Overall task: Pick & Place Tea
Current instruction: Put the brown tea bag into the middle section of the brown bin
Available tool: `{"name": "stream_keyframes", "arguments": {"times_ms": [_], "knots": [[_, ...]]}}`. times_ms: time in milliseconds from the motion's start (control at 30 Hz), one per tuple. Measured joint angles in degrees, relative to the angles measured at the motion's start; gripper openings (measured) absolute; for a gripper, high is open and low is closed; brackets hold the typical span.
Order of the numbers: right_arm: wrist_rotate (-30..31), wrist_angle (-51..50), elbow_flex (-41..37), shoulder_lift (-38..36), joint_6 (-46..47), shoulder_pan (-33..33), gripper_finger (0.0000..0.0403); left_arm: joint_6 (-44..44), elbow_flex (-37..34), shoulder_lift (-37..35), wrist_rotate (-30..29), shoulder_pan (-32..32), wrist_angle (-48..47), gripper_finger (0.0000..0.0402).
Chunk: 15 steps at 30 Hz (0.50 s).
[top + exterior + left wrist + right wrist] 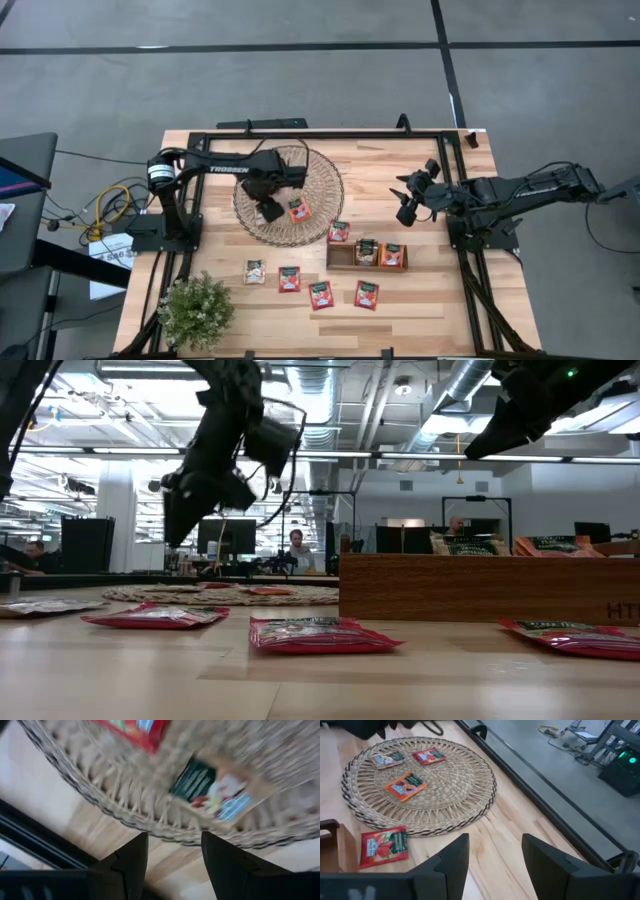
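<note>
High view shows the left gripper (270, 195) hanging over the wicker mat (325, 185), fingers spread and empty. Three tea sachets lie on the mat (right wrist view shows them best); the orange one (298, 209) sits just right of it. More red sachets (321, 294) wait along the near table, closer to this arm. Right gripper (412, 200) hovers apart, released too.

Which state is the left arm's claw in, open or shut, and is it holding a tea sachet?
Open and empty. The left claw hangs above the wicker mat with fingers apart and nothing between them.
</note>
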Motion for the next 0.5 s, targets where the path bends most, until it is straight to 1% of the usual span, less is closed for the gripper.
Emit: {"name": "stream_keyframes", "arguments": {"times_ms": [167,300,500], "knots": [[0.0,0.1,0.0,0.0,0.0,0.0,0.0168,0.5,-3.5,0.0,0.7,-0.2,5.0,0.0177],[0.0,0.1,0.0,0.0,2.3,0.0,0.0166,3.0,-3.7,0.0,0.8,-0.6,8.3,0.0177],[0.0,0.1,0.0,0.0,3.6,0.2,0.0168,7.4,-3.7,0.0,0.8,-0.3,9.7,0.0177]]}}
